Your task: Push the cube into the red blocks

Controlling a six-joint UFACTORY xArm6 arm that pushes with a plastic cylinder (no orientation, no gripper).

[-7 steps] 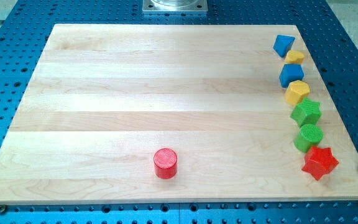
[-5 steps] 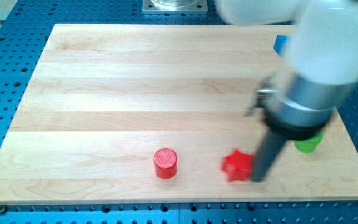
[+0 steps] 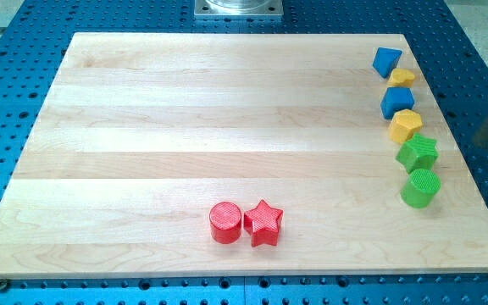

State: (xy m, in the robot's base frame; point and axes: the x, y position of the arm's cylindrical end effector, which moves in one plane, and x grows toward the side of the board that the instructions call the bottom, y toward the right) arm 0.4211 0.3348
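Note:
The blue cube (image 3: 397, 102) sits in a column of blocks along the view's right side of the wooden board (image 3: 142, 127). The red cylinder (image 3: 225, 222) and the red star (image 3: 263, 223) stand side by side, touching, near the view's bottom centre. My tip (image 3: 483, 143) shows as a dark blurred rod off the board's right edge, right of the green blocks and lower right of the blue cube, touching no block.
In the right column, from the top: a blue wedge-like block (image 3: 386, 60), a small yellow block (image 3: 402, 77), then below the cube a yellow block (image 3: 405, 125), a green block (image 3: 418, 153) and a green cylinder (image 3: 420, 187).
The red star has been pushed from the view's lower right leftwards against the red cylinder. The arm has swung back out to the right edge.

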